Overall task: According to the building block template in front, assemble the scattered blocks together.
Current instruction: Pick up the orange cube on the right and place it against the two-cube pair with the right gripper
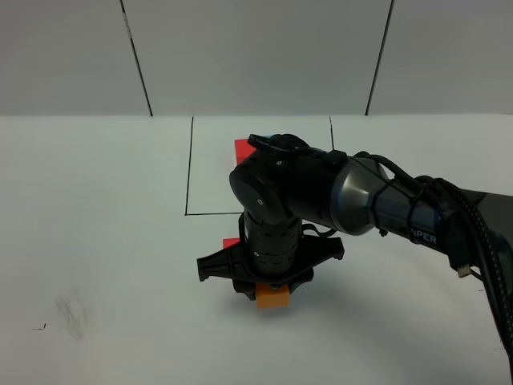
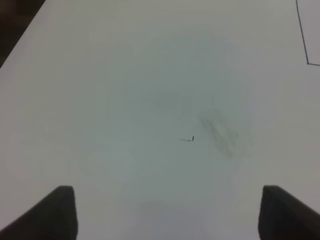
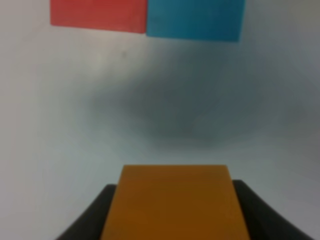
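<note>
My right gripper (image 1: 272,290) points down near the table's middle and is shut on the orange cube (image 1: 272,299). In the right wrist view the orange cube (image 3: 175,200) sits between the dark fingers (image 3: 95,215). Beyond it the red cube (image 3: 98,12) and the blue cube (image 3: 195,19) lie side by side, touching. In the exterior view only a sliver of the red cube (image 1: 231,243) shows behind the arm. The template's red part (image 1: 243,150) shows inside the black-line rectangle (image 1: 189,168); the rest of it is hidden by the arm. My left gripper (image 2: 170,215) is open and empty over bare table.
The right arm (image 1: 385,204) reaches in from the right edge across the white table (image 1: 96,241). A faint grey smudge (image 1: 72,313) marks the table at front left. A corner of the black line (image 2: 305,50) shows in the left wrist view.
</note>
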Controlling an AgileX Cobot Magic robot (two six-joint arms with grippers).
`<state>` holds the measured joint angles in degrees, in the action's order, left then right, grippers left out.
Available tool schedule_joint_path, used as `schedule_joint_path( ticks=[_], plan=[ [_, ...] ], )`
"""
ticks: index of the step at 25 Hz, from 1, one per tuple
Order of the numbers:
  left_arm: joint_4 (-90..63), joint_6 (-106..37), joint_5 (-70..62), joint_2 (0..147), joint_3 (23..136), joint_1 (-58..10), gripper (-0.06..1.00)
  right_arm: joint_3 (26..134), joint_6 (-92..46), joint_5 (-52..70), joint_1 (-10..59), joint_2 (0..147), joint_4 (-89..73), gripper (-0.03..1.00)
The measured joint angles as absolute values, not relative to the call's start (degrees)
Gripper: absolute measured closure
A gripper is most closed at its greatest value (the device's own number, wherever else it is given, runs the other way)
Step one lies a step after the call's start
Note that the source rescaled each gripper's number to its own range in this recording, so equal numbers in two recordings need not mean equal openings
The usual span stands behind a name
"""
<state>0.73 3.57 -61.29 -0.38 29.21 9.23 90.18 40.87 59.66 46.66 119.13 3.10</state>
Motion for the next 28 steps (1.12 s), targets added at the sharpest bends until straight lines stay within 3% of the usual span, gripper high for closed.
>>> schedule_joint_path(
  ticks=[28],
  plan=[
    [0.7, 3.4, -61.3, -0.4, 29.2, 9.2, -0.06, 98.2, 43.9, 61.8, 45.4, 127.9, 4.8, 0.76]
  ],
)
